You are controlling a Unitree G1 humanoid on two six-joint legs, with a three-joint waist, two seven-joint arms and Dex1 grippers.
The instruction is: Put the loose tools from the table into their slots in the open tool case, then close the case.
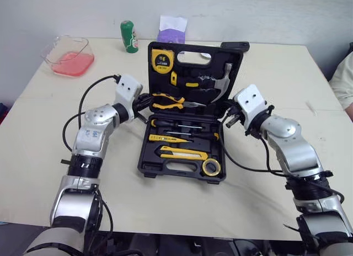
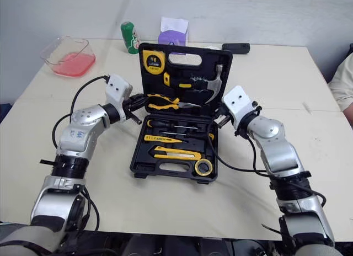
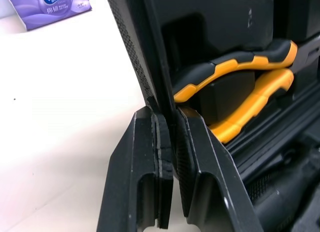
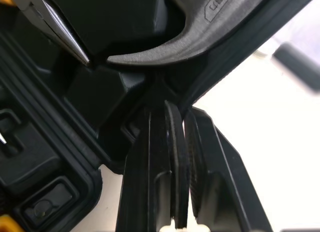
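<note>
Now we see, on the wide beige table [image 1: 49, 156], one black plastic tool case [image 1: 144, 156] lying open, hinge running left to right. Its one lid [image 1: 238, 60] stands between our two grippers: the left gripper [image 1: 146, 102] is clenched on the left edge, the right gripper [image 1: 230, 117] on the right edge. Inside sit one steel hammer [image 1: 220, 82] and one yellow-handled pliers [image 1: 168, 103].

A pale cream counter [image 1: 49, 156] with square far corners stands against a plain whitish wall [image 1: 265, 13]. Soft, even light falls across it.
</note>
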